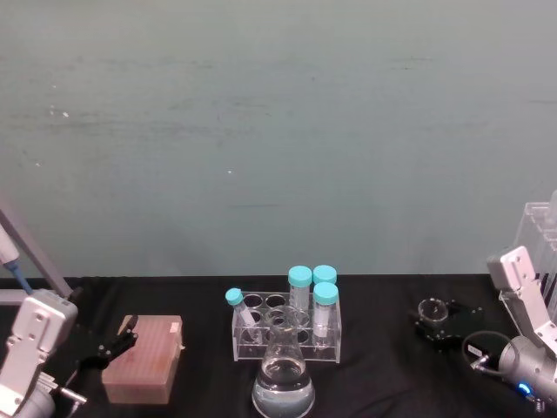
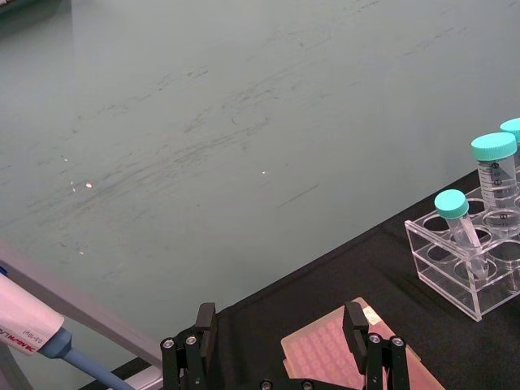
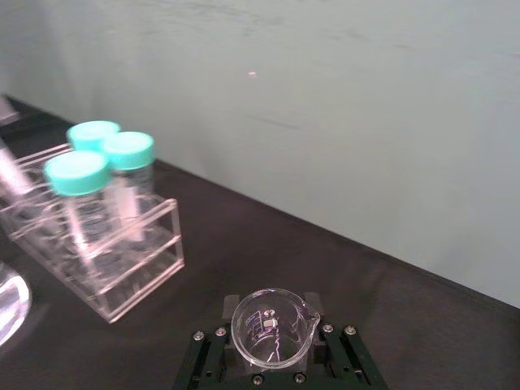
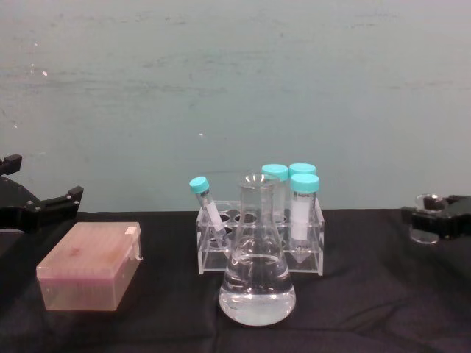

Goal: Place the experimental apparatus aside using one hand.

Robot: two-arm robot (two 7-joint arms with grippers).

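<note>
So the right hand (image 1: 438,319) is the one doing the job here. Its jaws look closed up snug on either side of the small beaker (image 3: 270,327), which sits upright, mouth up, right between the fingers. I can't tell whether the beaker's base is on the desk (image 1: 383,374) or already a bit off it.

What matters for the next move, I reckon, is that almost everything else is off to one side of that hand. The flask (image 4: 257,283) and the tube rack (image 1: 252,341) just behind it are well apart from the hand, toward the robot's left. The tall clear stand (image 1: 541,235) is on the hand's other side, out to the robot's right. So "aside" probably means carrying the beaker away from the flask and rack while keeping it level.

The left hand (image 2: 279,329) is parked with its jaws spread, holding nothing, right by the pink tip box (image 1: 144,359), way further from the beaker.
</note>
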